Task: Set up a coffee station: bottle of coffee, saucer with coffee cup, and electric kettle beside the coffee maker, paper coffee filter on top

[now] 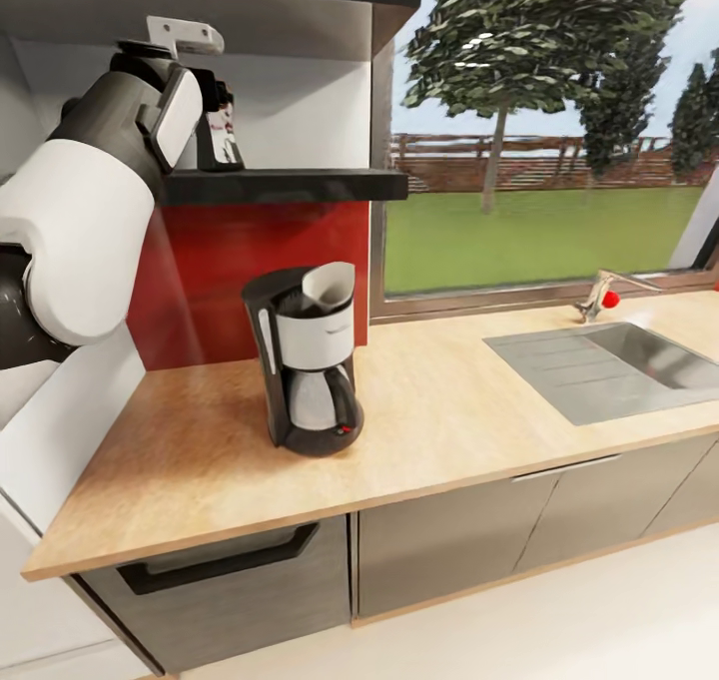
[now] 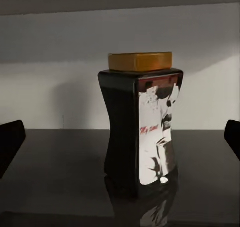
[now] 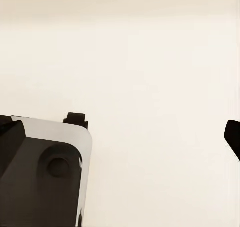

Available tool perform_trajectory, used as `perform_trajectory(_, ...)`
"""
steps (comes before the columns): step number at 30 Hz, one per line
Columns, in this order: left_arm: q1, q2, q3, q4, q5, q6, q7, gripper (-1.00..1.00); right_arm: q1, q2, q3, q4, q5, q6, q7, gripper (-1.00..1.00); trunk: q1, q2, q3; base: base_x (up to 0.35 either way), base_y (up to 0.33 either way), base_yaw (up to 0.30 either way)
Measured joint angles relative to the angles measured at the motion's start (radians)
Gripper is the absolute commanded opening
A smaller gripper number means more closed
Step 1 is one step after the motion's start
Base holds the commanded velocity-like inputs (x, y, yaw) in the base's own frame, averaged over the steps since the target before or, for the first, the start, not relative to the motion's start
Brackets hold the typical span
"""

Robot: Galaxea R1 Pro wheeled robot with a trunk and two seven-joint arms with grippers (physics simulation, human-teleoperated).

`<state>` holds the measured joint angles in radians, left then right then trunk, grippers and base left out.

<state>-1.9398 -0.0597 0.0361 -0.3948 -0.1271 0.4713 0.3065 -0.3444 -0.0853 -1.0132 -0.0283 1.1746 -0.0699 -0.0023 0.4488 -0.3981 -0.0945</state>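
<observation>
Left arm raised at upper left of head view, left gripper (image 2: 120, 137) spread wide, level with the bottle of coffee (image 2: 141, 127): dark, waisted, tan-brown lid, upright on the kitchen shelf (image 1: 300, 185).

Left arm (image 1: 80, 221) raised high, wrist level; left gripper (image 2: 120, 137) spread wide, fingertips (image 2: 10, 142) at frame edges. Right gripper (image 3: 125, 132) also spread.

Coffee maker (image 1: 305, 358) on the countertop (image 1: 449, 410), paper filter (image 1: 330, 286) on its top, sink (image 1: 609, 365) to its right, bottle of coffee (image 2: 140, 124) on the shelf (image 1: 290, 185) above it.
</observation>
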Motion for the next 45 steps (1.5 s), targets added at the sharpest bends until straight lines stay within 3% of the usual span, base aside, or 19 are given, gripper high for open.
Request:
perform_trajectory(7, 0.001, 0.003, -0.002, 0.0, 0.036, 0.001, 0.0, 1.0, 0.0, 0.001, 0.001, 0.0, 0.002, 0.001, -0.001, 1.0, 0.0, 0.0, 0.0, 0.251, 0.065, 0.0)
perform_trajectory(16, 0.015, 0.005, -0.001, 0.003, 0.041, 0.001, 0.0, 1.0, 0.0, 0.001, 0.0, 0.0, 0.001, 0.0, 0.001, 1.0, 0.0, 0.0, 0.0, 0.083, 0.003, 0.0)
perform_trajectory(22, 0.072, 0.012, 0.001, 0.001, 0.048, -0.003, -0.001, 1.0, 0.0, 0.002, 0.0, 0.0, 0.0, 0.001, 0.0, 1.0, 0.001, 0.002, 0.0, 0.224, 0.0, 0.0)
perform_trajectory(29, 0.096, 0.016, -0.001, 0.0, 0.047, -0.019, -0.001, 1.0, 0.0, 0.001, 0.0, 0.0, 0.0, 0.001, 0.0, 1.0, 0.001, 0.0, 0.0, 0.01, 0.0, 0.0)
perform_trajectory(45, 0.111, 0.015, -0.001, -0.008, 0.048, -0.024, -0.002, 1.0, 0.0, 0.001, 0.0, 0.0, 0.0, 0.001, 0.0, 1.0, 0.001, 0.0, 0.0, 0.064, 0.0, 0.0)
